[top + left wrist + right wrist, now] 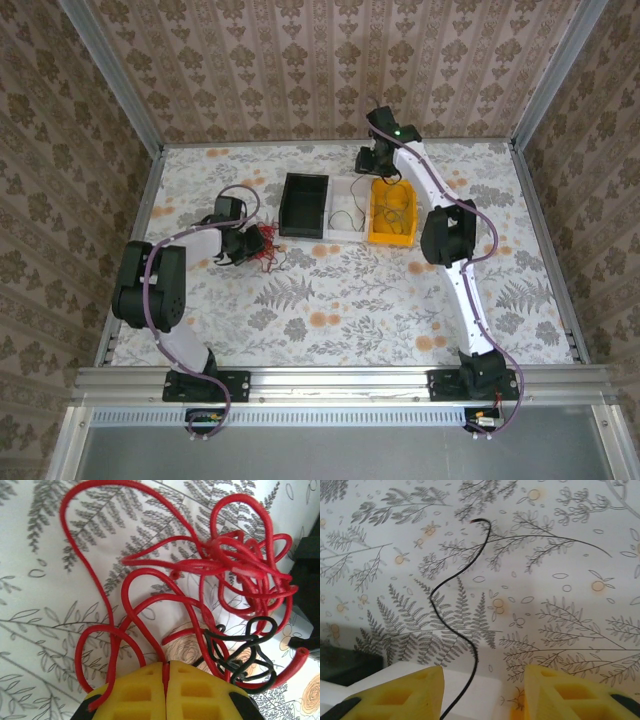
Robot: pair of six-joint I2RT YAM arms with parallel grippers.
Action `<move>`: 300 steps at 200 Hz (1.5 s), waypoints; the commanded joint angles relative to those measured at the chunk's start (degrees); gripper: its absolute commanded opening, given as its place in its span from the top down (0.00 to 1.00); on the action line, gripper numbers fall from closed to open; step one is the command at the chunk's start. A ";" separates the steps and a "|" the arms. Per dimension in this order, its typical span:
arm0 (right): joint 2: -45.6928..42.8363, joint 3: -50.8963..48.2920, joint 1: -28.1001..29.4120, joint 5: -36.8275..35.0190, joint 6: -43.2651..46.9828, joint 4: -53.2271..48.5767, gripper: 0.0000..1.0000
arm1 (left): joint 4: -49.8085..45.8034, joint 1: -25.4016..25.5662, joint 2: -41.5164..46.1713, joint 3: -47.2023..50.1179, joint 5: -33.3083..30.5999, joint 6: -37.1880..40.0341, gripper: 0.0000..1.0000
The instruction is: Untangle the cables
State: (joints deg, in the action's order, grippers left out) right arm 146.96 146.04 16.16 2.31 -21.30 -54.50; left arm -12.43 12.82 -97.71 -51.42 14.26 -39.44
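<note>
**Red and black cables knotted at the left hand, one thin wire at the right**

The cables (265, 246) lie bunched on the flowered surface (400, 290), just left of the black bin (303, 205) and right at the left hand (248, 243).

In the left wrist view, the red cable (240, 565) is glossy and round. It spreads in wide loose loops over the fern print and tightens into a dense knot at the upper right. One cut end (300, 656) pokes out at the lower right, showing a hollow tip. A thinner black cable (240, 650) is wound in small crooked loops below the knot, with red strands crossing it.

The left hand (166, 680) has its yellow fingers (135, 695) pressed together, and a red strand is pinched in the seam between them.

The right hand (380, 175) hovers over the far end of the row of bins, by the white bin (345, 215) and the yellow bin (392, 218). Its fingers (400, 695) are partly open. A thin black wire (455, 580) runs up between them in a gentle wave, touching neither finger, and curls at its top end.
</note>
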 commanded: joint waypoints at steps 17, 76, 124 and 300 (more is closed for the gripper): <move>-10.32 -10.46 4.14 -3.27 7.73 4.18 0.53 | -3.02 0.89 -2.84 0.00 0.51 1.39 1.00; -17.92 -25.82 7.72 -12.25 9.97 9.33 0.54 | -2.86 0.98 -1.72 0.95 0.08 1.30 1.00; -18.46 -30.13 8.69 -9.15 6.91 10.56 0.54 | -3.13 0.97 -1.08 1.23 -0.46 1.21 1.00; -16.61 -30.32 10.73 -15.21 4.64 12.05 0.57 | -3.66 1.05 -0.13 1.77 -1.07 1.49 1.00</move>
State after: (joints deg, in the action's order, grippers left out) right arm 134.98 120.40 27.05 -11.81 -16.08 -42.24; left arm -12.19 13.10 -97.65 -51.42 13.91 -39.33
